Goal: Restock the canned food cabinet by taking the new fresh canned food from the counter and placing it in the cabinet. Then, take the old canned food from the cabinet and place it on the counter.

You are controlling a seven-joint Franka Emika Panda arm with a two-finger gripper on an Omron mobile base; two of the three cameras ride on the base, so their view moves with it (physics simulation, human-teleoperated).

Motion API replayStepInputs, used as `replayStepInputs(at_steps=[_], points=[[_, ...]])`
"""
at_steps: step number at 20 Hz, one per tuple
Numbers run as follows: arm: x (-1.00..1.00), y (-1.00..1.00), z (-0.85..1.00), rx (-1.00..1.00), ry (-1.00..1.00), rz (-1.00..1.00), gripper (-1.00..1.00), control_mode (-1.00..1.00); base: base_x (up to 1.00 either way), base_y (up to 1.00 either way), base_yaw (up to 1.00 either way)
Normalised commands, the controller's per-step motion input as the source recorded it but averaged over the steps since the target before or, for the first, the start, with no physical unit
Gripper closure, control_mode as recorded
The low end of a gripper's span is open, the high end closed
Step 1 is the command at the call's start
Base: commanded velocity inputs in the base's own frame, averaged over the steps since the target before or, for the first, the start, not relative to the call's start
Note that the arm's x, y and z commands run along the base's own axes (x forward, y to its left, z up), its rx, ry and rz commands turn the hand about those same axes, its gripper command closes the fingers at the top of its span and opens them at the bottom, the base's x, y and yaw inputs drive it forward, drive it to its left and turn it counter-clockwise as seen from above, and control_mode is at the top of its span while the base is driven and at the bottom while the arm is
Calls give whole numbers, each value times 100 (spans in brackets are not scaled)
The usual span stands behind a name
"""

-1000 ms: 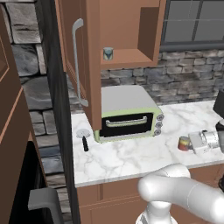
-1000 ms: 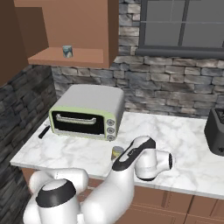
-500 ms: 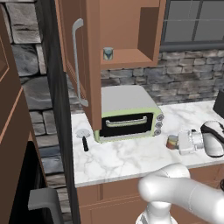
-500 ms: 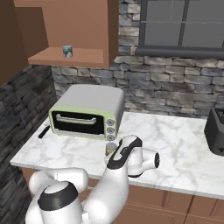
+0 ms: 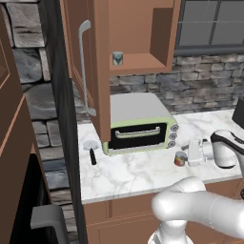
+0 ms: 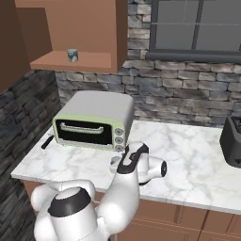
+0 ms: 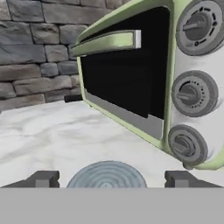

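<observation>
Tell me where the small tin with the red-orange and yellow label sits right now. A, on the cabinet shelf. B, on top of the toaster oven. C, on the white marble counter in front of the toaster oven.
C: the small tin with the red-orange and yellow label stands on the white marble counter, just in front of the green toaster oven.

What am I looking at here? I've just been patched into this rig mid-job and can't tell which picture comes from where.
The machine is a white robot arm with a two-finger pincer, riding on a drivable base in a rendered kitchen. Two pictures come from cameras on the base, behind the arm to its left and right. The third looks along the pincer. On the marble counter stand a green toaster oven and a red-and-yellow tin. That tin sits between the pincer's tips, which are open with a gap on either side, so nothing is held. A teal-grey tin stands in the open wall cabinet.
</observation>
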Motion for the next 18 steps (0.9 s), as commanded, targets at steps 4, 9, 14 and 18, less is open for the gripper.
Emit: replayStepInputs(at_steps=[4,9,14,18], points=[[-2,0,36,3,-6,0,-100,-100,0,0,0],[-45,-2,93,7,-10,0,-100,-100,0,0,0],[-88,0,100,6,-18,0,-100,-100,0,0,0],[-100,22,100,0,-29,-2,-100,-100,0,0,0]])
